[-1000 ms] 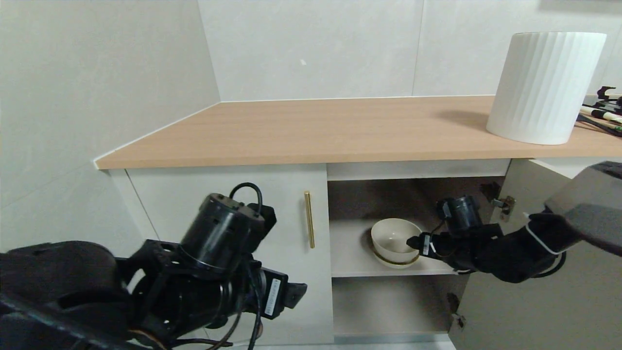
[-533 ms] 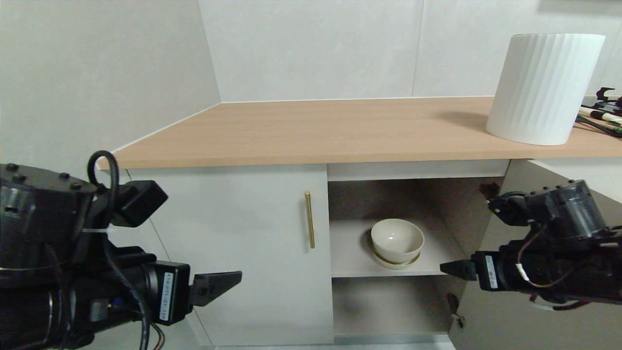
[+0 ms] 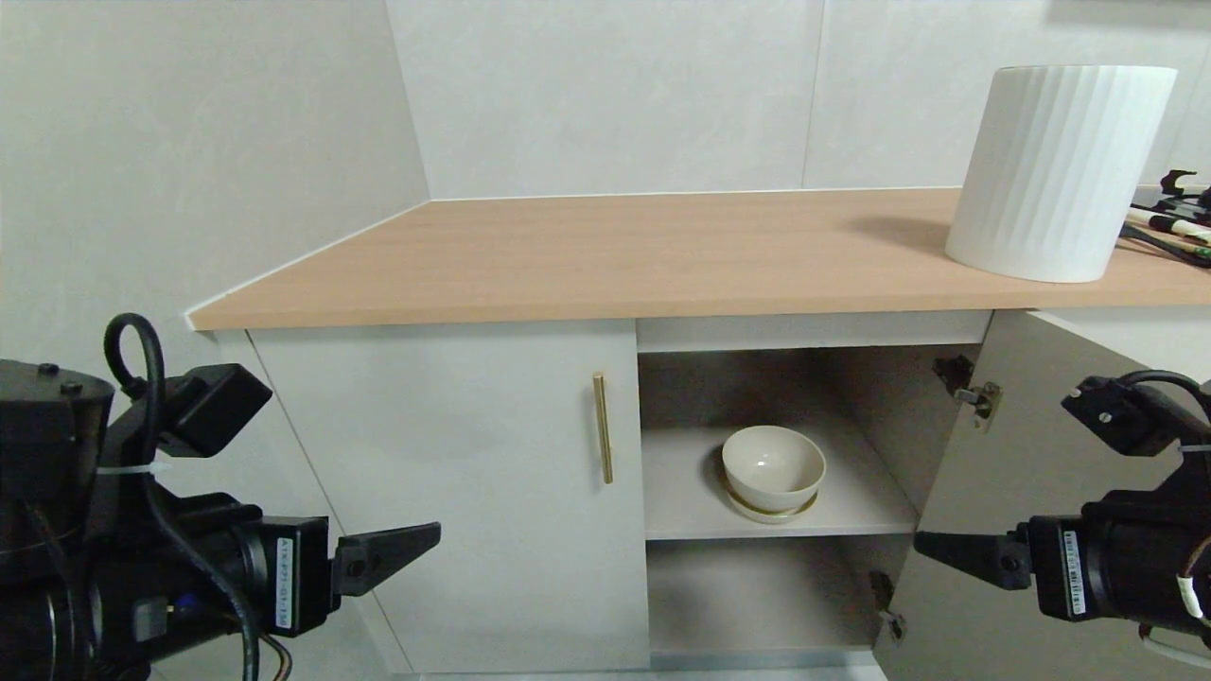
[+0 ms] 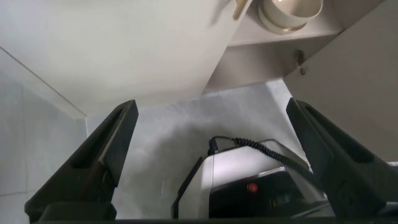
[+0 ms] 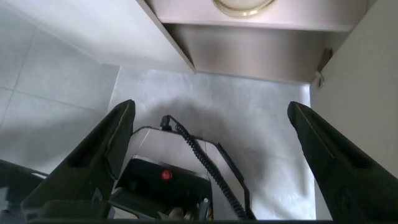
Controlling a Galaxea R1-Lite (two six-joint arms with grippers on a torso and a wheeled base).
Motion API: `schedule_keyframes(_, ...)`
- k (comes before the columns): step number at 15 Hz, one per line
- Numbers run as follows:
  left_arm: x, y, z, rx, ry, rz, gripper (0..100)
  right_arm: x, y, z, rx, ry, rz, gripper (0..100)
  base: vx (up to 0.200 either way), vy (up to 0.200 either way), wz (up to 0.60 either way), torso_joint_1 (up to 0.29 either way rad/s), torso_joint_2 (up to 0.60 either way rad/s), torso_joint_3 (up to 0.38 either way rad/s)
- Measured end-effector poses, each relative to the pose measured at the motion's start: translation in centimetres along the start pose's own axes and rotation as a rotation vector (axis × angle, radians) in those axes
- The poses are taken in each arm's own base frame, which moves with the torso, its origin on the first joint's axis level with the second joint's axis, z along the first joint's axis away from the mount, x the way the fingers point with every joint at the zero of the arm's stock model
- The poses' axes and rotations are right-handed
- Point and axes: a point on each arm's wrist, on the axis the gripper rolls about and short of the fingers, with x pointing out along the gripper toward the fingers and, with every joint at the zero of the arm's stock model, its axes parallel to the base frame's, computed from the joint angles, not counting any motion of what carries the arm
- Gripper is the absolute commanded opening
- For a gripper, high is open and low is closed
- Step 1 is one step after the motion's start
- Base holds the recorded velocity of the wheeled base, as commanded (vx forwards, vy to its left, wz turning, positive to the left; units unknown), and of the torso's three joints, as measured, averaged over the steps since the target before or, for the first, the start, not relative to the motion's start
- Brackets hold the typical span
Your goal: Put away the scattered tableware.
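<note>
Since a second ago your right gripper (image 3: 946, 553) has pulled out of the open cabinet (image 3: 757, 331), off the cream bowl (image 3: 773, 465), and back to the lower right of the head view. Your left gripper (image 3: 402, 549) has swung from low centre to the lower left. The bowl has not shifted. It sits upright on a gold-rimmed saucer (image 3: 768, 514) on the upper shelf (image 3: 681, 492) of the right-hand compartment, just right of centre in the frame. Both wrist views show each gripper's fingers (image 5: 93, 168) spread wide apart with nothing between them. The right-hand door (image 3: 1003, 492) hangs open at the right edge, and your right gripper is just in front of it. The left-hand door (image 3: 445, 473), with its gold bar handle (image 3: 600, 427), is closed. On the wooden countertop (image 3: 615, 255) a white ribbed cylinder (image 3: 1060, 170) stands at upper right, with some pens or brushes (image 3: 1173, 222) behind it. You appear to be between steps, with this bowl stowed and both arms withdrawn. The next move is likely either fetching another piece, though none lies loose on the counter, or pushing the open door shut without knocking the hinge.
</note>
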Motion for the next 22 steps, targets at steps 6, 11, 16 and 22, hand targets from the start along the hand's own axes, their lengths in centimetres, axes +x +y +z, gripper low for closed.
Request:
schedule_keyframes(6, 0.02, 0.07, -0.27, 0.002, 0.015, 0.007, 100, -0.79, 0.21, -0.47, -0.017, 0.023, 0.011, 100, -0.167, 0.0, 0.0, 0.004, 0.0, 0.0)
schedule_keyframes(11, 0.06, 0.07, -0.28, 0.004, 0.017, 0.007, 100, -0.88, 0.38, -0.61, -0.026, 0.027, 0.023, 100, -0.2, 0.0, 0.0, 0.001, 0.01, 0.004)
schedule_keyframes(16, 0.07, 0.07, -0.34, 0.008, 0.02, 0.008, 100, -0.86, 0.42, -0.73, -0.03, 0.033, 0.027, 100, -0.2, 0.0, 0.0, 0.002, 0.0, 0.001)
schedule_keyframes(22, 0.01, 0.1, -0.39, 0.01, 0.023, 0.012, 100, -0.88, 0.47, -0.75, -0.031, 0.034, 0.034, 100, -0.167, 0.0, 0.0, 0.003, 0.0, -0.003)
